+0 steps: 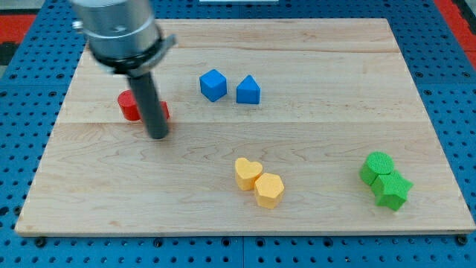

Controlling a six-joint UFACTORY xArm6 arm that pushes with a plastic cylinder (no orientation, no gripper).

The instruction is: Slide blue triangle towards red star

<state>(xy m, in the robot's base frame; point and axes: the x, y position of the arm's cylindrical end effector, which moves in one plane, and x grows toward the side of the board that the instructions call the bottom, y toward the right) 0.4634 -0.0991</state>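
- Your tip [158,135], a bare rod grasping nothing, sits just at 5 o'clock of the red star [132,106], partly hiding it.
- Blue triangle [248,91] lies well apart at the star's 3 o'clock.
- Blue cube [213,85] stands between them.
- Yellow heart [248,173] and green blocks [384,180] sit clear.

arm enters from view's top left, rod upright, my tip [158,135] on board

Blue triangle [248,91] sits upright nr board's top-middle; red star [131,106] well left, partly hidden.
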